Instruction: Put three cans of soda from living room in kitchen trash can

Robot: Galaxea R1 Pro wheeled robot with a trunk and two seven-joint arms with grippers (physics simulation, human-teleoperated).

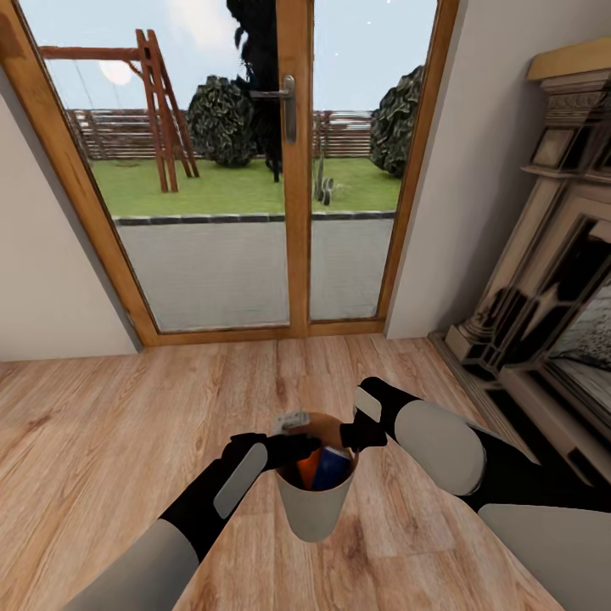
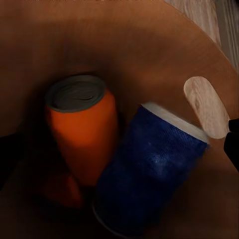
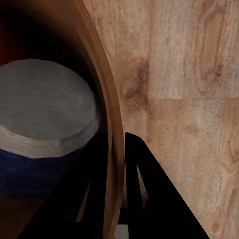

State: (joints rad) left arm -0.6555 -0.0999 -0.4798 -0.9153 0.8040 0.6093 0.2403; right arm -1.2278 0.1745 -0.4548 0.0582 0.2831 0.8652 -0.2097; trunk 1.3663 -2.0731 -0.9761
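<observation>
Bin carried with cans inside, not yet in the kitchen

The right pincer [image 3: 117, 189] is clamped on the rim of the tash can [image 1: 312, 509], an orange can [image 2: 82, 132] and the blue can [image 2: 149, 174] inside; the left pincer [image 1: 297, 450] hangs over the bin's mouth, its opening unclear. Next: turn from the glass doors [image 1: 255, 170] over open floor [image 1: 102, 424], clear of the fireplace [image 1: 552, 280].
</observation>
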